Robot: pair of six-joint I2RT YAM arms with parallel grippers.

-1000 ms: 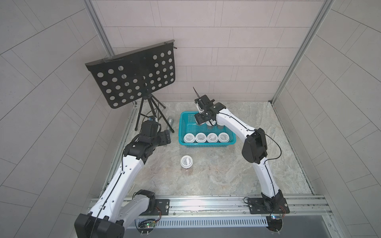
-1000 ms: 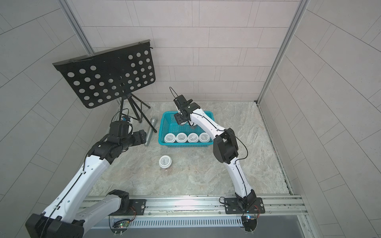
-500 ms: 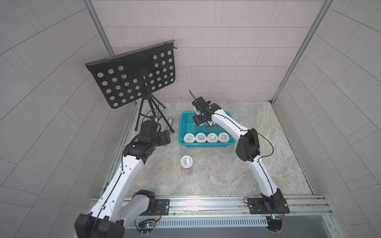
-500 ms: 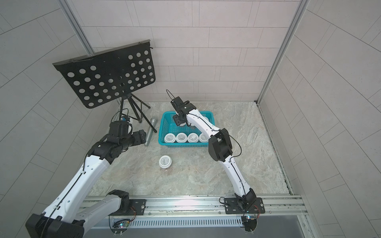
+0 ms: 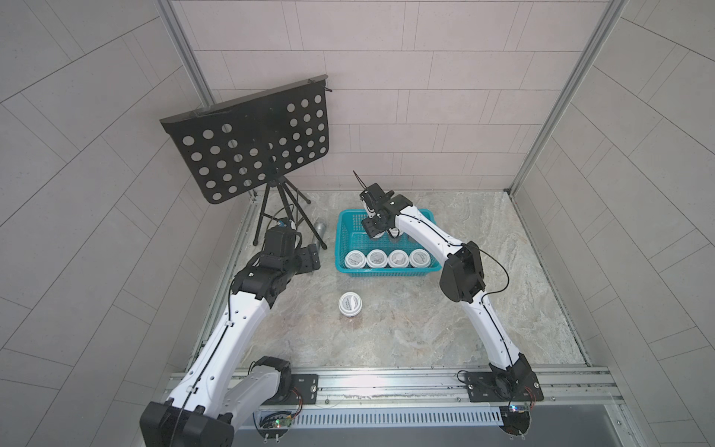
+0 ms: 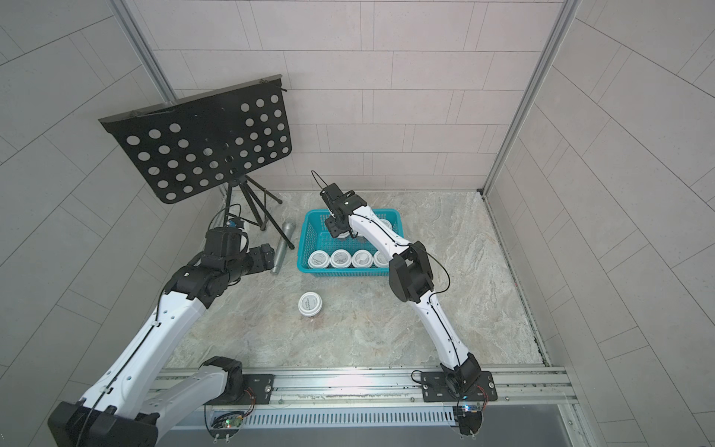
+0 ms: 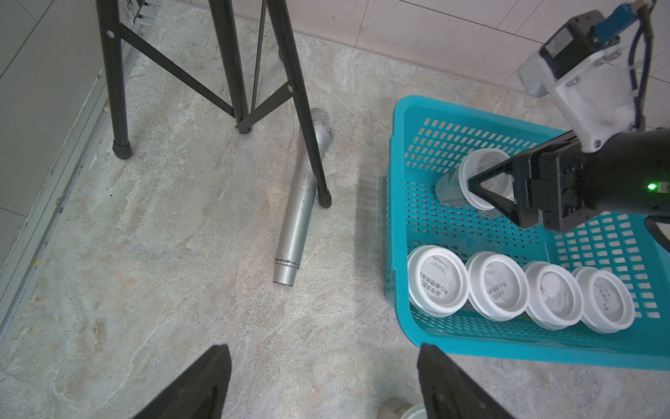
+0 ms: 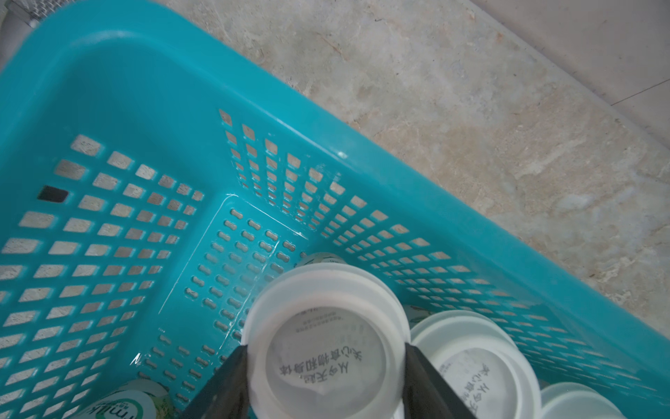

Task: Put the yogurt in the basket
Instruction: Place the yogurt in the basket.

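The teal basket (image 5: pixel 341 240) (image 6: pixel 305 240) (image 7: pixel 393 217) (image 8: pixel 181 65) stands at the back middle. Several yogurt cups (image 5: pixel 387 258) (image 6: pixel 340 259) (image 7: pixel 496 290) line its near wall. My right gripper (image 5: pixel 375 229) (image 6: pixel 336 228) (image 8: pixel 324 350) reaches into the far left part, shut on another yogurt cup (image 8: pixel 322 308) (image 7: pixel 453 185). Whether its base touches the floor I cannot tell. More cups (image 8: pixel 471 355) stand beside it. One yogurt cup (image 5: pixel 350 304) (image 6: pixel 310 304) stands alone in front of the basket. My left gripper (image 5: pixel 309 260) (image 6: pixel 267 255) (image 7: pixel 321 350) hangs open left of the basket.
A grey microphone (image 5: pixel 320 232) (image 6: pixel 282 247) (image 7: pixel 301 203) lies on the stone floor between my left gripper and the basket. A black music stand (image 5: pixel 251 151) (image 6: pixel 201 143) rises at the back left, and its tripod legs (image 7: pixel 235 72) straddle the microphone. Walls close in on three sides.
My right arm has swung to the left over the basket with the cup in its grip. The left arm has not moved.
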